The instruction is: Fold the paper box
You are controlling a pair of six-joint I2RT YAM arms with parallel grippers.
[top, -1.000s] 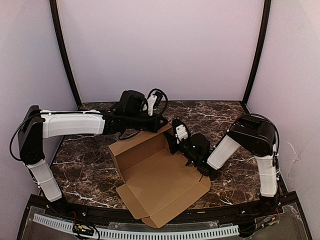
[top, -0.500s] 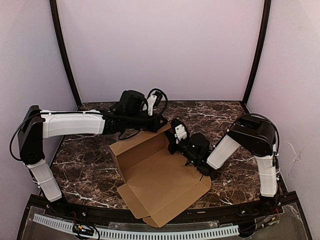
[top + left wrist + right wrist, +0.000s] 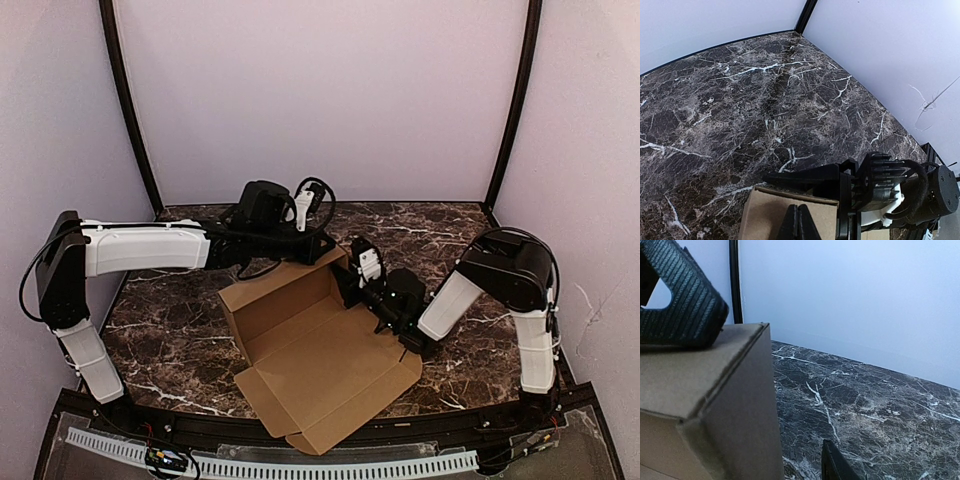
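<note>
Where the top camera looks down, the paper box (image 3: 320, 360) lies mid-tabletop (image 3: 170, 330), half formed: its far wall stands up, while the broad panels and flaps spread flat toward the near edge. The left arm reaches in from the left, and the left gripper (image 3: 328, 247) sits at the far right corner of the raised wall. The right gripper (image 3: 350, 283) comes in from the right and meets the same end of that wall, just beside the left one.

From the left wrist, the left gripper is clenched, its fingers (image 3: 798, 222) pressed together with nothing between them, over the top edge of the cardboard; whether they touch it I cannot tell. One black finger (image 3: 805, 181) of the right gripper lies along that edge, with dark marble tabletop beyond.

From the right wrist, the right gripper is released, its jaws parted. The ribbed part of the left gripper rests on the box's top face at the corner. One finger (image 3: 836, 465) of the right gripper stands apart from the side wall, over the tabletop.
</note>
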